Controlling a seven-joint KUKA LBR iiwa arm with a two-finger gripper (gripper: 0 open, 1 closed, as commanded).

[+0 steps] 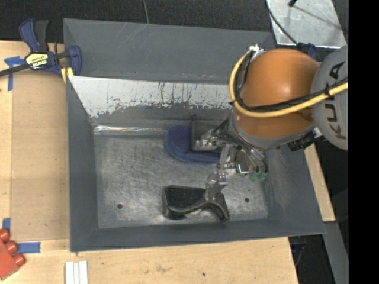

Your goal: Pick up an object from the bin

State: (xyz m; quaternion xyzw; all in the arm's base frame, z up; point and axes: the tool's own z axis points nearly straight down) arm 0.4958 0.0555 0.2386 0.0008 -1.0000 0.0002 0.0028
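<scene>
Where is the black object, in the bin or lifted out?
In the bin: the black object lies on its floor near the front wall, under the hand.

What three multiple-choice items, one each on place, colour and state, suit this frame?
1. Where does the black thing lie?
A. By the bin's near wall
B. In the far left corner
C. Outside, on the board

2. What colour is the thing by the far wall?
A. Red
B. Blue
C. Yellow

3. How does the claw stand?
A. Low inside the bin
B. High above the rim
C. Outside the bin

Answers: 1 A, it rests on the floor close to the near wall. 2 B, the blue thing lies there. 3 A, it hangs at the black thing's right end.
</scene>
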